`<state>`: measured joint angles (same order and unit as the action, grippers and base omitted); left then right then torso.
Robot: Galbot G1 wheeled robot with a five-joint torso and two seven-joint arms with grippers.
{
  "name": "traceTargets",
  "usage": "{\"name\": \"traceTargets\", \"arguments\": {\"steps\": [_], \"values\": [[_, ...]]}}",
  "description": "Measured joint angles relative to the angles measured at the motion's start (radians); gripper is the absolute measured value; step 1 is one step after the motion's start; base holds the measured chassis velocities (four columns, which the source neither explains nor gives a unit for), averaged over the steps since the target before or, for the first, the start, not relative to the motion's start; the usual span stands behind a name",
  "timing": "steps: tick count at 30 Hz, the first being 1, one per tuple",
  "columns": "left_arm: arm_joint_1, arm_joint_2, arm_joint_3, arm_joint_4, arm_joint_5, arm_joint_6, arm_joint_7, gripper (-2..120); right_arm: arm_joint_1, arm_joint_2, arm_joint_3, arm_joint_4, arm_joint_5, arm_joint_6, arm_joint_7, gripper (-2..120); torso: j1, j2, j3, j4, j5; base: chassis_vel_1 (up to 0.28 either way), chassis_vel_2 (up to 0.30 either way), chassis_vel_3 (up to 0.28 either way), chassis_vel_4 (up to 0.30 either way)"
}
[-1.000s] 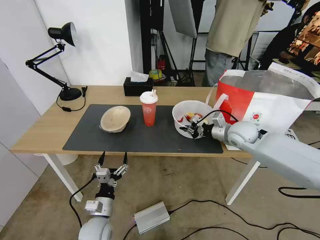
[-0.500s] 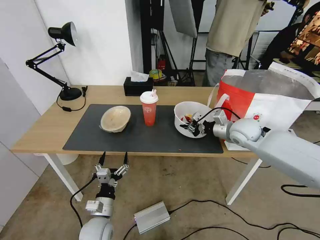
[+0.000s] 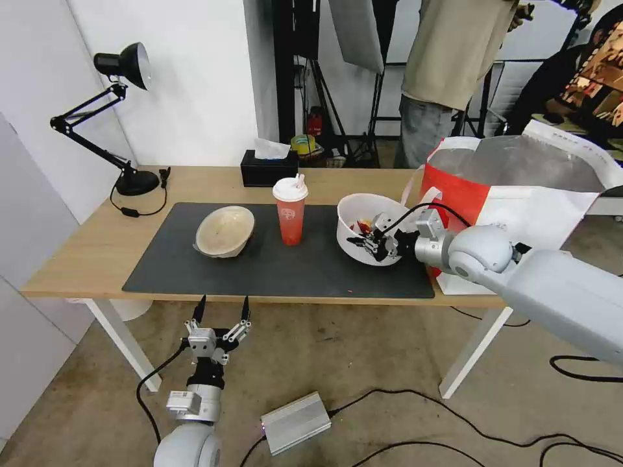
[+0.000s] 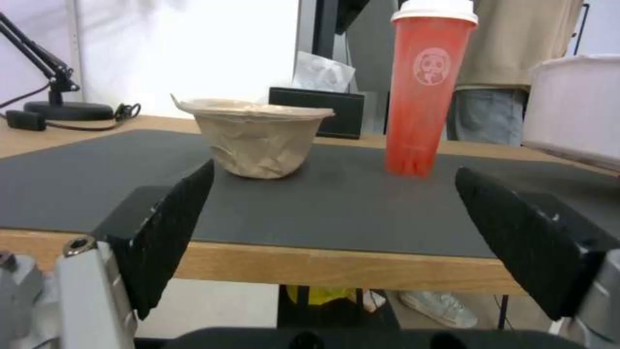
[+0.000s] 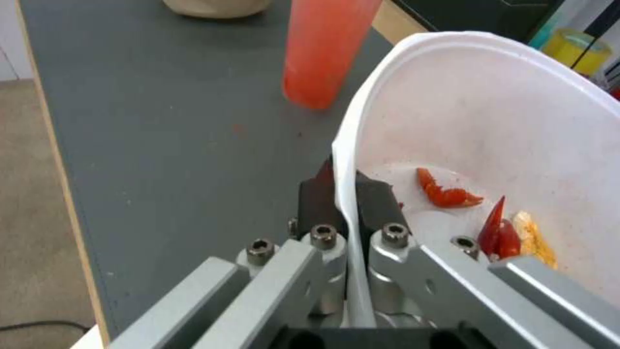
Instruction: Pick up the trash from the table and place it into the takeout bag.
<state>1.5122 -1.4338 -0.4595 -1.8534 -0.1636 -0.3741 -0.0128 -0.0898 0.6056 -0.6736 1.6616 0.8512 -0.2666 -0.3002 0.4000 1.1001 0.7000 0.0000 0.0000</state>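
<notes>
Since a second ago the white bowl (image 3: pixel 365 224) has come up off the dark grey mat (image 3: pixel 272 259) and tilted, its near edge raised by the right gripper (image 3: pixel 374 245). That gripper is clamped tight on the bowl's rim, one finger inside and one outside, as the right wrist view shows (image 5: pixel 346 194); red food scraps (image 5: pixel 452 194) lie in the bottom of the bowl. Just beside it on the right stands the takeout bag (image 3: pixel 519 207), open with its silver lining showing. To the bowl's left the red drink cup (image 3: pixel 290 211) stands upright on the mat, and farther left the beige paper-pulp bowl (image 3: pixel 224 231) sits tilted. The left gripper (image 3: pixel 219 310) hangs below the front edge of the worktop (image 3: pixel 84 250), fingers spread wide and holding nothing.
</notes>
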Motion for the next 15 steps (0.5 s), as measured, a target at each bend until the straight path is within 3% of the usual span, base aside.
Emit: {"name": "traceTargets", "arguments": {"steps": [15], "values": [[-0.002,-0.006,0.004,0.006,0.002,0.001,0.001,100,0.009,-0.056,0.01,0.101,-0.025,0.014,0.001,0,0.0,0.0,0.0,0.0,0.0,0.0,0.0,0.0,0.0]]}}
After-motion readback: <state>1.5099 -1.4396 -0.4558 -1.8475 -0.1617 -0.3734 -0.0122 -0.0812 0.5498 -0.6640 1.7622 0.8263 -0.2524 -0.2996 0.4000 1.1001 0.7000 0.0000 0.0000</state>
